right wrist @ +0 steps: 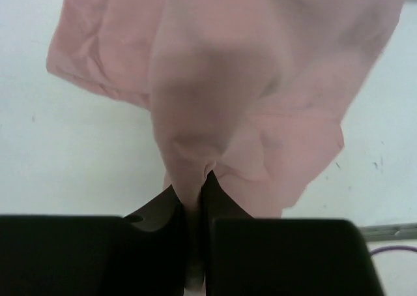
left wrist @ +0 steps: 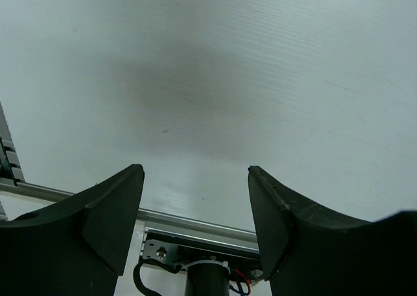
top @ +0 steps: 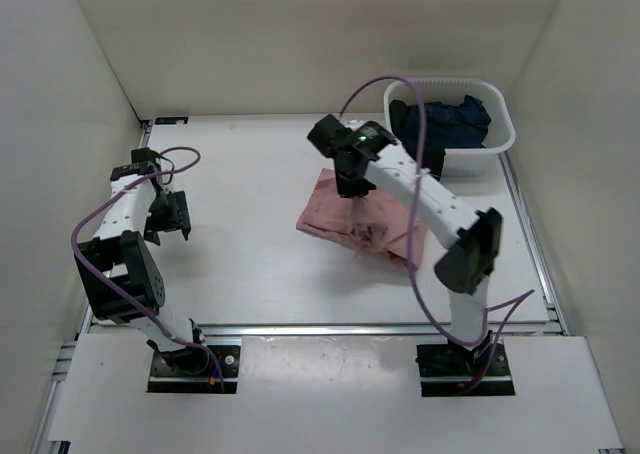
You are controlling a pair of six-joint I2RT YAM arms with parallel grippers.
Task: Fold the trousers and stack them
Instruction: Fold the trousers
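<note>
Top view: trousers (top: 365, 224) bunched right of worktop (top: 250, 174) centre, right gripper (top: 350, 186) at their far edge, left gripper (top: 172, 217) near the left edge. Left wrist: jaws apart, empty. Right wrist: jaws pinch a pink fold; cloth looks light and limp, best taken at corners.

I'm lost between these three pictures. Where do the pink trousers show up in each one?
Top external: pink trousers lie right of centre on the white table, partly under the right arm.
Left wrist: not in it.
Right wrist: they fill the upper middle, a fold pinched in the right end effector.
Shared landmark: the white table.
</note>
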